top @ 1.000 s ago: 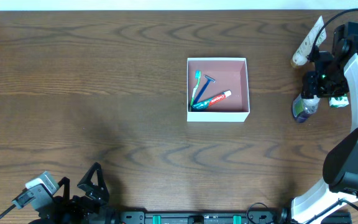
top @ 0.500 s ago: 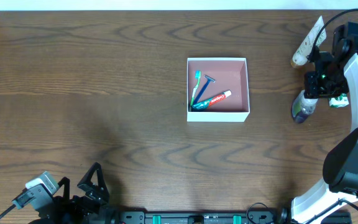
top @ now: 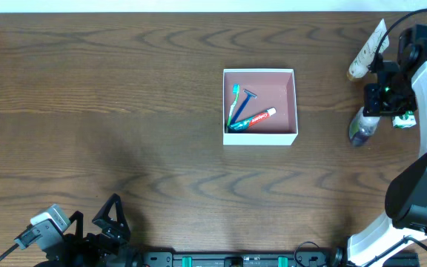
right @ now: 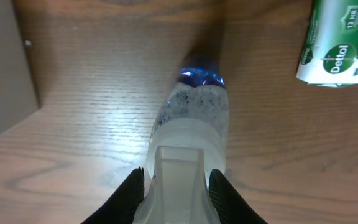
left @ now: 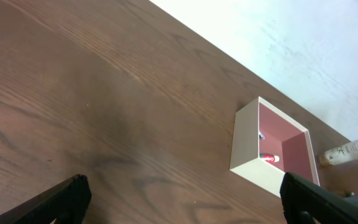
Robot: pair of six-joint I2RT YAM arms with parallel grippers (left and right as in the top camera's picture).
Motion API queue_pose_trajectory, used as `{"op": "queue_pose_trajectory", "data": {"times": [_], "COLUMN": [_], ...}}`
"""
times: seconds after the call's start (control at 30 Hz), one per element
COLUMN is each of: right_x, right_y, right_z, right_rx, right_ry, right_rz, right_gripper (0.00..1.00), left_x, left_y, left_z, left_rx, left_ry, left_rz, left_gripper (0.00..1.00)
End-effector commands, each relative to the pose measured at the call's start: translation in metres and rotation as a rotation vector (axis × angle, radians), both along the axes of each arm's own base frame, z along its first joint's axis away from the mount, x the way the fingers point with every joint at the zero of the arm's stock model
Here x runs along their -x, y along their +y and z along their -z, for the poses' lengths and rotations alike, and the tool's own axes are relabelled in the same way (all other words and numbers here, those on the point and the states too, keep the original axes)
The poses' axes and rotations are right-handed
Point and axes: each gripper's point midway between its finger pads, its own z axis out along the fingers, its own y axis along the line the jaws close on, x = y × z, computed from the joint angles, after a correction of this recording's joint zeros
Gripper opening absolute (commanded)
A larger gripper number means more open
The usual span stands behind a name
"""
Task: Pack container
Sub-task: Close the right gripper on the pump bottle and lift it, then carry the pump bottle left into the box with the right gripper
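Observation:
The container (top: 296, 104), a square white box with a pink floor, sits mid-table and holds a toothbrush, a razor and a toothpaste tube (top: 258, 118). It also shows in the left wrist view (left: 253, 158). My right gripper (right: 179, 186) is shut on the white cap of a clear bottle with blue liquid (right: 194, 99), which shows in the overhead view (top: 362, 128) right of the container. My left gripper (left: 179, 202) is open and empty near the table's front left corner, far from the container.
A green soap box (right: 337, 43) lies just right of the bottle. A white tube (top: 365, 50) lies at the back right, near the table's far edge.
The right gripper and the bottle are still in about the same place. The left arm has not moved.

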Motion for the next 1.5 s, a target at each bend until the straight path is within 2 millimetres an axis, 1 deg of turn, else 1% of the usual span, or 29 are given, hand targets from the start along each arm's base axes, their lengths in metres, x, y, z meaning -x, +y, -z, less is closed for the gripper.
{"op": "queue_pose_trajectory", "data": {"times": [0.0,0.13,0.37,0.47,0.57,0.73,0.93,0.97,1.03,1.13,1.2,1.33,1.47], "right_x": [-0.014,-0.015,-0.025,-0.029,-0.031,-0.038,-0.058,-0.060,-0.063,-0.065,-0.064,-0.061,-0.063], "right_y": [0.001,0.015,0.068,0.085,0.102,0.135,0.174,0.181,0.194,0.200,0.205,0.217,0.221], "right_z": [-0.030,-0.057,-0.107,-0.124,-0.136,-0.141,-0.153,-0.155,-0.156,-0.152,-0.149,-0.148,-0.144], "right_rx": [-0.033,-0.097,-0.323,-0.377,-0.410,-0.422,-0.444,-0.447,-0.428,-0.346,-0.310,-0.305,-0.309], "right_ry": [-0.084,-0.121,-0.232,-0.282,-0.313,-0.337,-0.427,-0.441,-0.461,-0.463,-0.459,-0.456,-0.447], "right_rz": [0.028,0.014,-0.060,-0.099,-0.143,-0.209,-0.250,-0.266,-0.303,-0.301,-0.300,-0.323,-0.303], "right_gripper": [0.25,0.25,0.24,0.24,0.24,0.24,0.20,0.21,0.27,0.30,0.30,0.30,0.29], "left_x": [0.000,0.000,0.000,0.000,0.000,0.000,0.000,0.000,0.000,0.000,0.000,0.000,0.000], "left_y": [0.001,0.001,0.001,0.001,0.001,0.001,0.001,0.001,0.001,0.001,0.001,0.001,0.001], "left_z": [-0.001,-0.001,-0.001,-0.001,-0.001,-0.001,-0.001,-0.001,-0.001,-0.001,-0.001,-0.001,-0.001], "left_rx": [0.004,0.004,0.004,0.004,0.004,0.004,0.004,0.004,0.004,0.004,0.004,0.004,0.004], "left_ry": [-0.004,-0.004,-0.004,-0.004,-0.004,-0.004,-0.004,-0.004,-0.004,-0.004,-0.004,-0.004,-0.004], "left_rz": [-0.006,-0.006,-0.006,-0.006,-0.006,-0.006,-0.006,-0.006,-0.006,-0.006,-0.006,-0.006,-0.006], "left_gripper": [0.98,0.98,0.98,0.98,0.98,0.98,0.98,0.98,0.98,0.98,0.98,0.98,0.98]}}
